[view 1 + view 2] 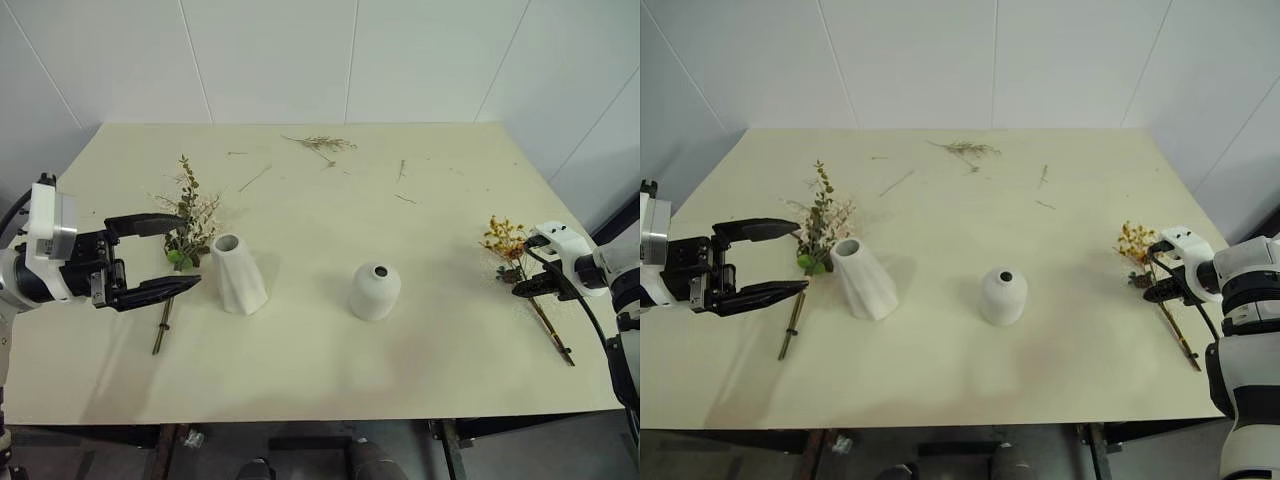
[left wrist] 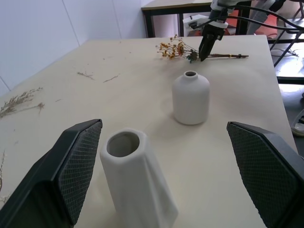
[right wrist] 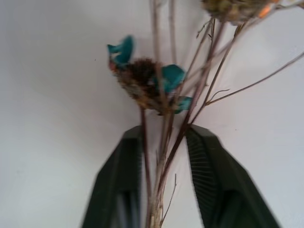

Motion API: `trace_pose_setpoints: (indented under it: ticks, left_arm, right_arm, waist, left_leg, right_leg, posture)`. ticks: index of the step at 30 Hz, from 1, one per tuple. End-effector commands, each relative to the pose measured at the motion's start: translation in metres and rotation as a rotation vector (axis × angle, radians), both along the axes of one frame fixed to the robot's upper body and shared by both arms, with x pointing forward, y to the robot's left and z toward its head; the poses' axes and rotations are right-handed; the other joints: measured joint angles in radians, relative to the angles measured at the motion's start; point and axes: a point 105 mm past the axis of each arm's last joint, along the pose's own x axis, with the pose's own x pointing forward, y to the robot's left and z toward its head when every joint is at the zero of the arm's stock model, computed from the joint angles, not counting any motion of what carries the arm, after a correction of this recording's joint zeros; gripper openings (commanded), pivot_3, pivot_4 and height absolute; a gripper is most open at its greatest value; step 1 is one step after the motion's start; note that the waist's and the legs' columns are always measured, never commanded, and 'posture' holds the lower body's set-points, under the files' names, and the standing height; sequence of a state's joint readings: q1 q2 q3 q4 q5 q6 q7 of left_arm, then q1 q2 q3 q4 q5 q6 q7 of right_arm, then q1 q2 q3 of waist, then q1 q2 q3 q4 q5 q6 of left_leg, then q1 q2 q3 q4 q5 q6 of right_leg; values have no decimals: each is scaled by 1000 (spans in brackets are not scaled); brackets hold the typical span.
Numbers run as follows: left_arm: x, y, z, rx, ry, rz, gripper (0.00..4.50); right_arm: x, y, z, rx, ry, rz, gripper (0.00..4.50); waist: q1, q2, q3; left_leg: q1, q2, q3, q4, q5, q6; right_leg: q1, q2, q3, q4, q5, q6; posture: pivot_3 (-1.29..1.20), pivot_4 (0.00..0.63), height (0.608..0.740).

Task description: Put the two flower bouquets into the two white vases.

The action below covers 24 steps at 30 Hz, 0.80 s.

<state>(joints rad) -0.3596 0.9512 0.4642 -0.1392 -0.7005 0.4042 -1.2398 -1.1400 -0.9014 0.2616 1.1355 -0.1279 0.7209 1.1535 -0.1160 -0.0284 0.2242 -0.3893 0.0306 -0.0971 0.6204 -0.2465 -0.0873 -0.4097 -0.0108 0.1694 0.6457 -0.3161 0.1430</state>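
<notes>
The bouquet of thin brown stems with yellow-orange blooms [image 1: 505, 242] lies on the table at the right. My right gripper [image 1: 522, 288] is shut on its stems just below the blooms, and the right wrist view shows the stems pinched between the fingers [image 3: 209, 166]. The other bouquet, green leaves and white sprigs [image 1: 188, 215], lies at the left. My left gripper [image 1: 190, 252] hovers open above it, pointing at the taller twisted white vase [image 1: 238, 275]. The short rounded white vase [image 1: 375, 292] stands mid-table, apart from both grippers.
A loose dried twig [image 1: 322, 145] and small stem bits [image 1: 254, 178] lie near the table's far edge. The beige table [image 1: 300, 390] is bare between the vases and along the front. A white wall stands behind.
</notes>
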Motion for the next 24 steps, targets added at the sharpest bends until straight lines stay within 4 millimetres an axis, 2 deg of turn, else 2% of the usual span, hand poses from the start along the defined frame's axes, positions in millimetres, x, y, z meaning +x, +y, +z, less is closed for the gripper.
trace_pose_setpoints:
  ticks: [1, 4, 7, 9, 12, 16, 18, 22, 24]
  left_arm:
    - [2, 0, 8, 13, -44, -19, 4500]
    - [7, 1, 9, 9, -49, -26, 4500]
    - [12, 1, 6, 0, -39, -38, 4500]
    - [15, -1, 2, -1, -20, -63, 4500]
    - [22, -1, 4, 3, -12, -89, 4500]
    - [29, 0, 9, -3, 14, -122, 4500]
    - [34, 2, 11, 1, 22, -126, 4500]
    - [42, 1, 12, 5, 25, -139, 4500]
    - [44, 1, 13, 6, 25, -143, 4500]
  right_arm:
    - [-6, -4, 1, 32, 16, -20, 84]
    - [-4, -4, 14, 72, -37, -24, 38]
    - [3, 11, 39, 170, -146, 65, 38]
    - [8, 24, 72, 238, -330, 168, 38]
    - [-5, 52, 128, 355, -644, 377, 38]
    - [-30, 75, 168, 450, -984, 482, 38]
    - [-43, 89, 180, 508, -1112, 510, 38]
    - [-62, 131, 183, 580, -1250, 608, 38]
    - [-66, 146, 183, 635, -1285, 620, 38]
  waist:
    - [0, 0, 0]
    - [0, 0, 0]
    - [0, 1, 1]
    - [-2, 2, 1]
    - [3, 3, 2]
    - [7, 3, 2]
    - [7, 2, 1]
    - [5, 2, 1]
    - [5, 2, 1]
  left_leg:
    - [0, 0, 0, 0, 0, 0]
    - [0, 0, 0, 0, 0, 0]
    - [-1, 0, 0, 0, 0, 0]
    - [-1, 0, 0, 0, 0, 0]
    - [-1, 0, 0, -1, 0, 0]
    - [-2, 0, -2, -2, 0, 0]
    - [-2, 0, -3, -1, 0, 0]
    - [-1, 0, -3, 2, 0, 0]
    - [-1, 0, -3, 2, 0, 0]
  right_leg:
    - [0, 0, 0, 0, 0, 0]
    - [0, 0, 0, 0, 0, 0]
    - [-1, 0, 0, 0, 0, 0]
    - [-1, 0, 0, 0, 0, 0]
    - [-1, 0, 0, 1, 0, 0]
    - [-1, 1, -2, 1, 0, 0]
    - [-1, 0, -2, 2, 0, 0]
    - [-1, 1, -2, 6, 0, 0]
    - [-2, 1, -2, 7, 0, 0]
  posture:
    - [0, 150, 740]
    - [0, 150, 740]
    - [0, 150, 740]
    - [0, 150, 740]
    - [0, 150, 740]
    - [0, 150, 740]
    - [0, 150, 740]
    - [0, 150, 740]
    - [0, 150, 740]
